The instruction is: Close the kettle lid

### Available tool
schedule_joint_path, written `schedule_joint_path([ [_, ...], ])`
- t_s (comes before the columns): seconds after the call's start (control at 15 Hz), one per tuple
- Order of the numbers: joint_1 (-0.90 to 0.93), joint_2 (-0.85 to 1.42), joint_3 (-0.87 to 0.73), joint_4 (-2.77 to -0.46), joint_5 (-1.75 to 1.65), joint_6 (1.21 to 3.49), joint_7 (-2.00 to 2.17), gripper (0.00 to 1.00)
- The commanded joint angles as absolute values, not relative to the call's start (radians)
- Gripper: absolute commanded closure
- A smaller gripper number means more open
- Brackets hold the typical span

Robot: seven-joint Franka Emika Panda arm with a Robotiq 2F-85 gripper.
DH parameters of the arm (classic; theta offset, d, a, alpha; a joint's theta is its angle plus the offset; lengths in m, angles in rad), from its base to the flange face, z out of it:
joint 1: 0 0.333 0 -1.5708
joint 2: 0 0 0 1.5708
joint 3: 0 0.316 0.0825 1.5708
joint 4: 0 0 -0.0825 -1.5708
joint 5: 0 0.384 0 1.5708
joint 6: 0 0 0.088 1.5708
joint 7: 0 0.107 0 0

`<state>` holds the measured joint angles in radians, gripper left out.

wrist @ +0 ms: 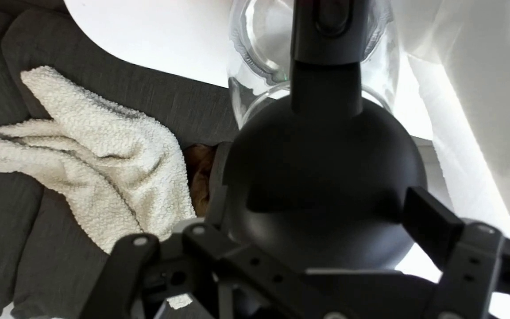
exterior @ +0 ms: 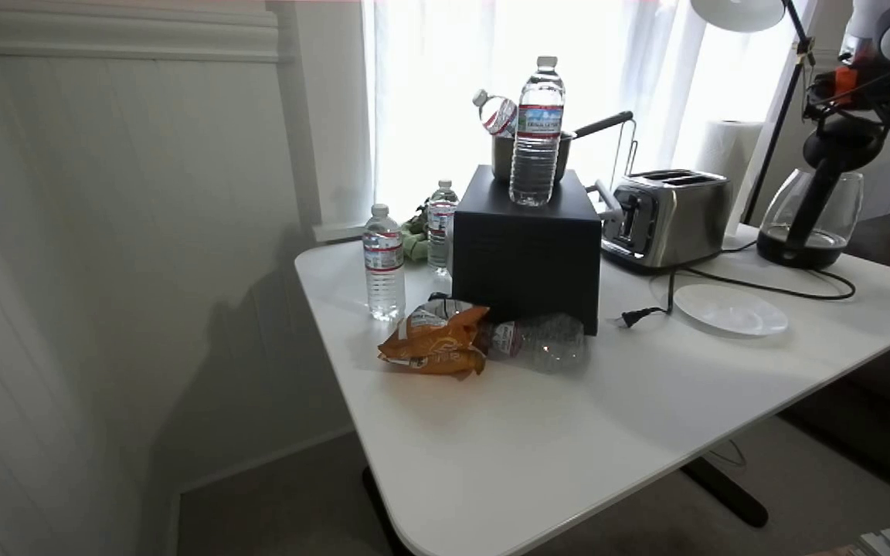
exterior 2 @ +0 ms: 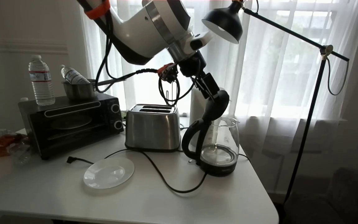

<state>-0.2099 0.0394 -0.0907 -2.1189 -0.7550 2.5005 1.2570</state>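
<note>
Kettle [exterior 2: 221,149] of clear glass, with a black handle [exterior 2: 186,140] and black base [exterior 2: 218,169], stands upright on the table [exterior 2: 57,199], near the edge and just beside the toaster [exterior 2: 152,130]. Its round black lid [exterior 2: 218,107] is up, tilted at the top of the handle, so the mouth is uncovered. The hand [exterior 2: 211,91] is right at the lid in both exterior views; in the wrist view its fingers [wrist: 432,221] are spread wide, with the dome between them, released rather than clenched, though whether they touch it is too dark to tell. A black cord [exterior 2: 183,191] curves across the table between the kettle's base and the front of the toaster, and a white plate [exterior 2: 109,172] lies near a plug [exterior 2: 71,160]. Behind the kettle stands a roll of paper towels [exterior 2: 197,109]. Past the toaster, a black oven [exterior: 526,266] carries an upright bottle [exterior 2: 41,81] and a pot [exterior 2: 81,92] with another bottle [exterior 2: 73,75] leaning in it; an orange bag [exterior: 441,340] and a bottle on its side [exterior: 545,344] lie together at the oven's foot.
</note>
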Motion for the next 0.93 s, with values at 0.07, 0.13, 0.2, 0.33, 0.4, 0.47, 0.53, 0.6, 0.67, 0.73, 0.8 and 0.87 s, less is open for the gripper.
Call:
schedule_joint_path([
  [0.07, -0.195, 0.106, -0.151, -2.079, -0.82, 2.605, 1.27, 0.0],
  [0.13, -0.195, 0.117, -0.161, -2.075, -0.816, 2.617, 1.26, 0.0],
  [0.2, -0.196, 0.129, -0.17, -2.07, -0.806, 2.628, 1.247, 0.0],
  [0.33, -0.195, 0.156, -0.185, -2.054, -0.779, 2.637, 1.223, 0.0],
  [0.4, -0.193, 0.168, -0.191, -2.048, -0.77, 2.641, 1.216, 0.0],
  [0.47, -0.192, 0.181, -0.194, -2.04, -0.761, 2.642, 1.21, 0.0],
  [0.53, -0.192, 0.19, -0.197, -2.033, -0.751, 2.643, 1.201, 0.0],
  [0.6, -0.192, 0.2, -0.198, -2.028, -0.735, 2.638, 1.186, 0.0],
  [0.67, -0.192, 0.211, -0.198, -2.024, -0.718, 2.637, 1.171, 0.0],
  [0.73, -0.192, 0.22, -0.198, -2.021, -0.698, 2.633, 1.151, 0.0],
  [0.8, -0.19, 0.23, -0.201, -2.018, -0.686, 2.632, 1.14, 0.0],
  [0.87, -0.187, 0.241, -0.205, -2.012, -0.673, 2.632, 1.131, 0.0],
])
